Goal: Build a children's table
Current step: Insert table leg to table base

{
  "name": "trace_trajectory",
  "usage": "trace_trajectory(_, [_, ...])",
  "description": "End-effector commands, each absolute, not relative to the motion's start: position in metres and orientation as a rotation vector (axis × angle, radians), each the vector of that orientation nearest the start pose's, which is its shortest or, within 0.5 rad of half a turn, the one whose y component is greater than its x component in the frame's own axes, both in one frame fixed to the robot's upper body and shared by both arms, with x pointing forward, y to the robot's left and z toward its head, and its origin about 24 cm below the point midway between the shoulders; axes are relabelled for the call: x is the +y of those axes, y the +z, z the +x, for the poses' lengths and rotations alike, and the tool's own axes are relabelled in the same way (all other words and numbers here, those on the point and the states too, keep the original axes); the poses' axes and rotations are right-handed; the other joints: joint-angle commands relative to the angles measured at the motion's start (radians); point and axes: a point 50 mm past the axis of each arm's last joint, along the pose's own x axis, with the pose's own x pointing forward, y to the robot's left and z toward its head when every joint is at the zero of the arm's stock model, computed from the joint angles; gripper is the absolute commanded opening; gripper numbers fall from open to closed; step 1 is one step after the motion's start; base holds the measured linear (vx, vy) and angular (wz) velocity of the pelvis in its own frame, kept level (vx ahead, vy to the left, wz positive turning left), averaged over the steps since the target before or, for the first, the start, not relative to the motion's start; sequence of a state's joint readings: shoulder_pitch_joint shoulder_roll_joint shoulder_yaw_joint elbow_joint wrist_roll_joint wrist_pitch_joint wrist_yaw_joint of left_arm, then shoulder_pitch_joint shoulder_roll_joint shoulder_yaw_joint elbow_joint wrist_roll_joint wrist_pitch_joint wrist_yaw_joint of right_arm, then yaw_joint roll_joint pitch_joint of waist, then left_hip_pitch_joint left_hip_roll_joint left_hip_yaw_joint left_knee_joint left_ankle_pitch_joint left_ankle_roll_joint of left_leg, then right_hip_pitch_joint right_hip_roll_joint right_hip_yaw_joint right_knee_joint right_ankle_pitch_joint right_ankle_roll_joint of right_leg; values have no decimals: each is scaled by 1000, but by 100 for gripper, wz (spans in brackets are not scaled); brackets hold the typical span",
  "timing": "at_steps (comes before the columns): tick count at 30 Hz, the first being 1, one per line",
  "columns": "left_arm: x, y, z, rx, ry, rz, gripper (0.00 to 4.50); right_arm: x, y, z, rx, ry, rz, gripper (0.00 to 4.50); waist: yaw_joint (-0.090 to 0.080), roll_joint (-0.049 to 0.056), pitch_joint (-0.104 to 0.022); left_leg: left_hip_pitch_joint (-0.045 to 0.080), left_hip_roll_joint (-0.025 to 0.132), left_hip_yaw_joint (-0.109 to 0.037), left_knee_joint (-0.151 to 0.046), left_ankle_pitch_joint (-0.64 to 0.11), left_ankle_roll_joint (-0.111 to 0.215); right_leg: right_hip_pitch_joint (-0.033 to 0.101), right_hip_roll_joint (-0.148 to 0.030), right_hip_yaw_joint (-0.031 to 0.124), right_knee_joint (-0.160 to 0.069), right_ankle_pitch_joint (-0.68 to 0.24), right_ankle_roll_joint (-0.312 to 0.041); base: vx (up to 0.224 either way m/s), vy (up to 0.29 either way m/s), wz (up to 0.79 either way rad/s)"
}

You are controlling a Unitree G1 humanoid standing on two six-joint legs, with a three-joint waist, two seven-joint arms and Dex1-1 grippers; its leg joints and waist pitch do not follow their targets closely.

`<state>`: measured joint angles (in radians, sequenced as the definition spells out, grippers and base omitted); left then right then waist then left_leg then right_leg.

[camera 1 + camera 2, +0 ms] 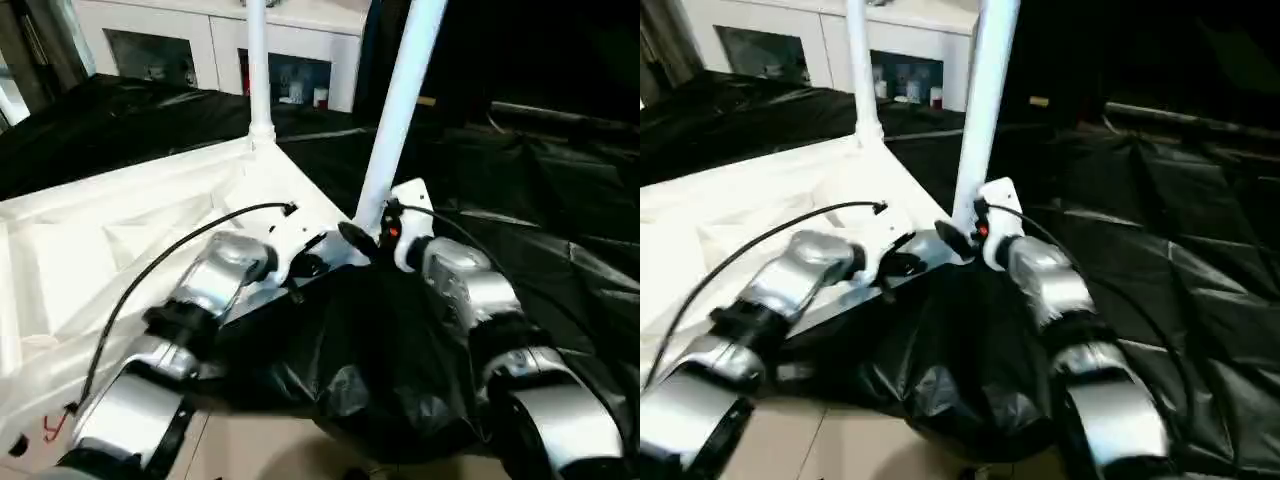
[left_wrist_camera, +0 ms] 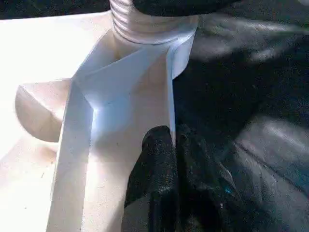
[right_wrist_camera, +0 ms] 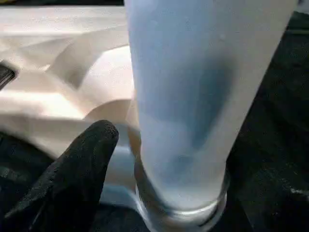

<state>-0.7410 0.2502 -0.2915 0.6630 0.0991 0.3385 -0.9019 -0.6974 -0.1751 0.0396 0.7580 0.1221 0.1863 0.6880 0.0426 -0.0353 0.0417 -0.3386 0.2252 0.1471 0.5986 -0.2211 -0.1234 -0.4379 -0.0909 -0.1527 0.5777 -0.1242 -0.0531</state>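
Note:
The white tabletop (image 1: 120,220) lies upside down with its ribbed underside up. One white leg (image 1: 258,70) stands in the far corner socket. A second leg (image 1: 400,110) rises from the near right corner socket (image 3: 178,208). My left gripper (image 1: 300,265) is at the tabletop's near edge, and in the left wrist view its fingers (image 2: 157,174) are shut on the thin rim wall. My right gripper (image 1: 372,232) is at the base of the near leg (image 3: 193,96). It stands open around the leg, with one finger (image 3: 77,174) clear of the tube.
Black plastic sheeting (image 1: 530,190) covers the ground around and under the tabletop and bunches up between my forearms. A white glass-door cabinet (image 1: 200,45) stands behind. Pale floor (image 1: 260,445) shows at the bottom edge. A black cable (image 1: 190,235) arcs over my left forearm.

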Motion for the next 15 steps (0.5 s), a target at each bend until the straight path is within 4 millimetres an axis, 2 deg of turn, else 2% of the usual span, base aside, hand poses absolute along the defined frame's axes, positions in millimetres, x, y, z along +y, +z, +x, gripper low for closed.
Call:
trace_trajectory(1, [88,86,348,387,-1120,443,0,-113,62,351,315,859,-43,381,6,5,-70,-17,1,21,-65,-81,97,92,-54,60,-56,-275,-162,0,0,0])
trace_trajectory(9, [98,85,331,376,-1309,457,0,-136,63,331,362,1024,-116,381,19,3,-67,-15,4,21,-68,-89,89,89,-54,62,-59,-308,-138,0,0,0])
trace_trajectory(12, [99,85,326,372,-1360,458,0,-138,62,327,371,1058,-148,381,23,5,-66,-6,7,23,-69,-109,77,82,-54,63,-60,-315,-149,0,0,0])
trace_trajectory(15, [100,85,321,373,-1405,468,0,-140,61,322,385,1102,-184,381,24,4,-66,-9,8,25,-69,-106,76,84,-53,66,-57,-301,-153,0,0,0])
